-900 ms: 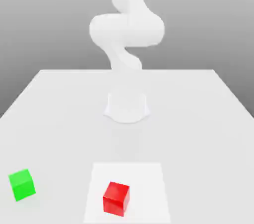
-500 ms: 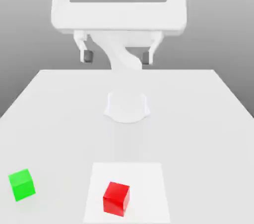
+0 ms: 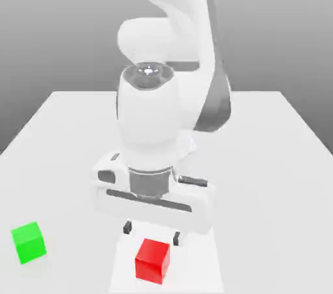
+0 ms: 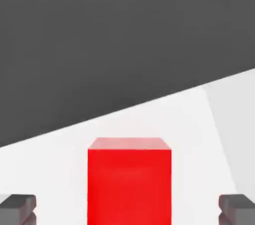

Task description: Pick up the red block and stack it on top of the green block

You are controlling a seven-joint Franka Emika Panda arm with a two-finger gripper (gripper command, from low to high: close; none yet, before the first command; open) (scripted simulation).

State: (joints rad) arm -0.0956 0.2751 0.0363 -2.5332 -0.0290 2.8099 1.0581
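Your pincer (image 3: 151, 233) has dropped from high above the counter (image 3: 273, 156) to just above and behind the red block (image 3: 153, 260). Its fingers (image 4: 17, 208) stand wide, 1 either side of the block, not touching it. The block rests on a paler patch. The green block (image 3: 28, 242) sits well apart at the exterior view's left. Judged step: final descent, then close.

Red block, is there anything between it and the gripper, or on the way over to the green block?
Nothing visible. The open gripper hangs just behind the red block, and bare table lies between it and the green block.
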